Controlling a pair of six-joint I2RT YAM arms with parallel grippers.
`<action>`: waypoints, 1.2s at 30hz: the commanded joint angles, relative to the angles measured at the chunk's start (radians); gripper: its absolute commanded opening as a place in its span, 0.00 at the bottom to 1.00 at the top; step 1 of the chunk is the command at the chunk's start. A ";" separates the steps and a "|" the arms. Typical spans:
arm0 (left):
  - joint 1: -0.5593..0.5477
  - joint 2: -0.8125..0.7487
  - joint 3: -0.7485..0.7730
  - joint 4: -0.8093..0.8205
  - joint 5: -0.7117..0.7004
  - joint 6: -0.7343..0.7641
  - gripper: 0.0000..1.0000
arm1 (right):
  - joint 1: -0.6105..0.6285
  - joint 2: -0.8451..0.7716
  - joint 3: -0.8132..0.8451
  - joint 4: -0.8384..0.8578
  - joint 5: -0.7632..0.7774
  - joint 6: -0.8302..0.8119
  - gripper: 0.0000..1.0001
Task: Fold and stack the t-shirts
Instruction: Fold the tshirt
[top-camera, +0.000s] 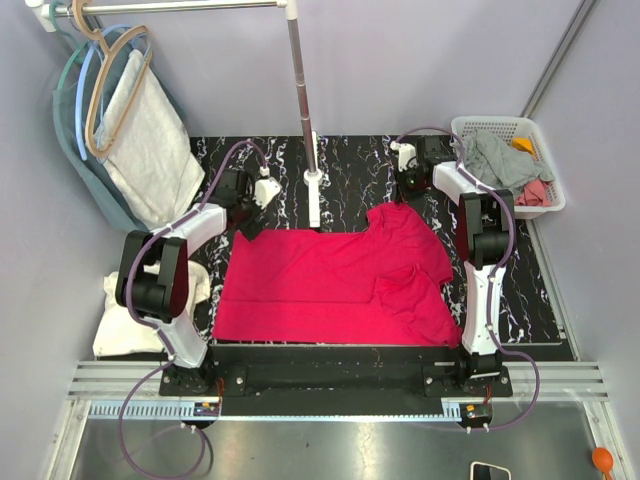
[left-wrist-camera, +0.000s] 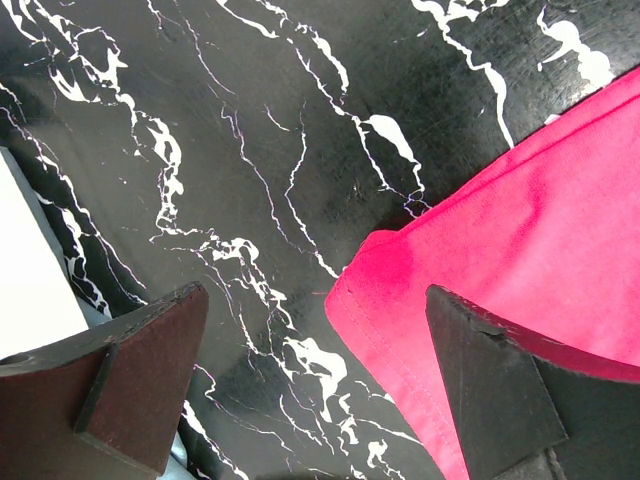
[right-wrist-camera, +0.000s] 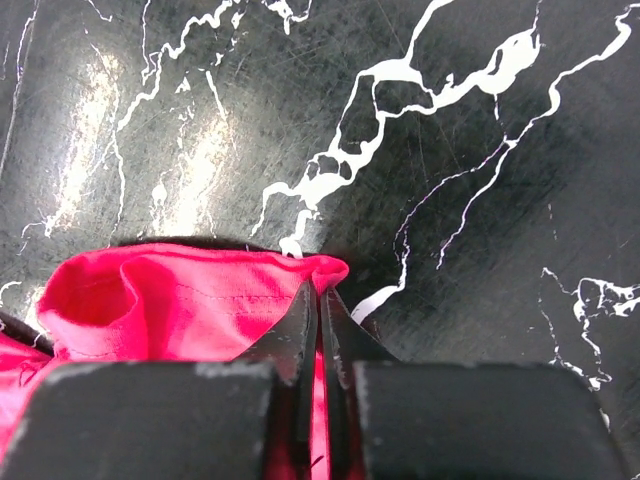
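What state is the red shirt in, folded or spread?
Spread, not folded: the shirt lies open across the table, rumpled only near its right side. The right gripper is shut on one edge.

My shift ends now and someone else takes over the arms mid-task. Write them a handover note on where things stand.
The left gripper is open over the far-left corner of the red shirt, gripping nothing.
The right gripper is shut on the shirt's far-right edge.
The shirt lies spread on the table, not folded yet, its right sleeve rumpled.
The basket at far right holds more clothes. A white cloth lies beside the left arm.
Done: shirt laid out. Left: fold it, stack it, then do the basket's clothes.
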 joint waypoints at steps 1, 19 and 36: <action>0.006 0.033 0.032 0.017 0.003 0.040 0.96 | 0.014 -0.003 0.005 -0.073 0.018 -0.003 0.00; 0.092 0.287 0.422 -0.523 0.366 0.223 0.88 | 0.018 -0.100 -0.053 -0.084 0.075 -0.049 0.00; 0.115 0.436 0.597 -0.689 0.368 0.284 0.75 | 0.018 -0.137 -0.116 -0.085 0.074 -0.075 0.00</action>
